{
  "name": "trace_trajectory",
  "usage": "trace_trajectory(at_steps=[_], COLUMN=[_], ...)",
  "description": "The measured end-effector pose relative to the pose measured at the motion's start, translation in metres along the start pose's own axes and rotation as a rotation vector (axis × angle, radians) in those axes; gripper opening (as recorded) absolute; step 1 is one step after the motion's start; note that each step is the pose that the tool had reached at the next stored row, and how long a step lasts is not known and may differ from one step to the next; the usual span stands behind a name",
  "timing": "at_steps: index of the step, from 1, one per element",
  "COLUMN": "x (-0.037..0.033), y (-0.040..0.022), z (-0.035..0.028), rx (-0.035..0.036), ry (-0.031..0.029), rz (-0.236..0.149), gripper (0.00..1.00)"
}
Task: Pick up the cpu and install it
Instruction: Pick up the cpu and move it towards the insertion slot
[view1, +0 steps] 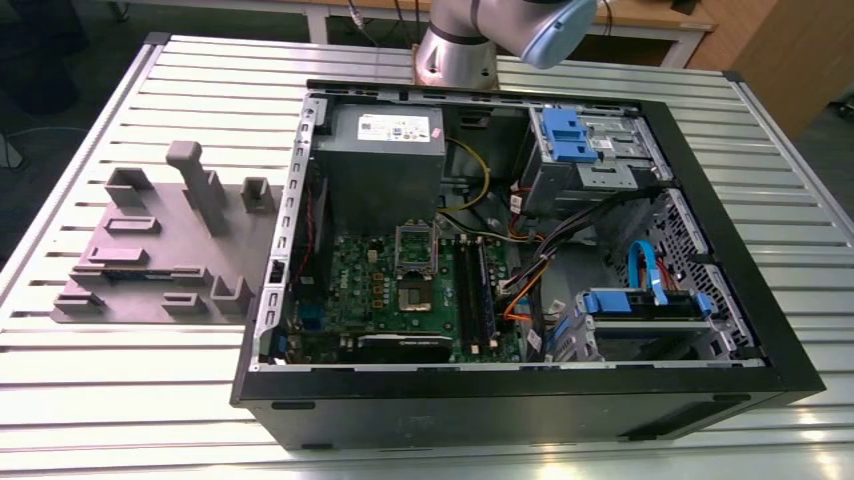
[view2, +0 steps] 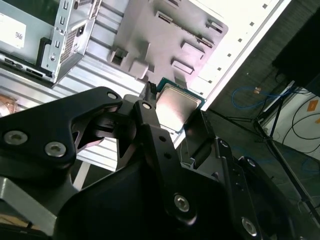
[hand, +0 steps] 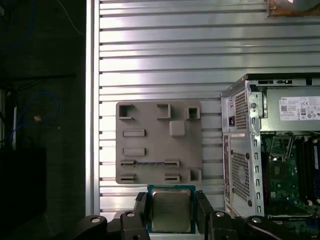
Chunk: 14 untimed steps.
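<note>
The fingers squeeze the cpu by its two thin sides. It hangs up in the air over the grey holder tray on the tabletop. The grip looks tiny, so a bump could make it slip and fall.

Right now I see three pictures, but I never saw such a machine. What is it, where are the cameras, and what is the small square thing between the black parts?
It is one robot arm with a gripper. The exterior view looks from outside at a slatted metal table. On it lie an open computer case with a green motherboard, and a grey holder plate beside it. Both wrist views come from cameras riding on the arm. There the gripper's black fingers clamp the cpu, a flat square chip with a silver top.
</note>
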<state>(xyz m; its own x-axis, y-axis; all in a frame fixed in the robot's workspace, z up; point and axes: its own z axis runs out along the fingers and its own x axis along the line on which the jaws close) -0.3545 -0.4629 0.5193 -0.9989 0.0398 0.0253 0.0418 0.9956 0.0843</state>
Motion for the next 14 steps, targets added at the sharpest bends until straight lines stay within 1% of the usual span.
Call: trace_trajectory(at_steps=[4, 7, 8, 11, 14], x=[-0.0022, -0.0058, -0.0082, -0.0197, -0.0331], y=[-0.0074, -0.0102, -0.0103, -0.0103, -0.0101], z=[0.0044, 0.0082, 0.0098, 0.0142, 0.0190], rx=[-0.0008, -0.0007, -0.0007, -0.0004, -0.0002], ry=[0.0064, 0.0113, 0.0126, 0.0204, 0.0241], rz=[0.001, 0.002, 0.002, 0.002, 0.003], gripper=[0.47, 0.47, 0.47, 0.47, 0.47])
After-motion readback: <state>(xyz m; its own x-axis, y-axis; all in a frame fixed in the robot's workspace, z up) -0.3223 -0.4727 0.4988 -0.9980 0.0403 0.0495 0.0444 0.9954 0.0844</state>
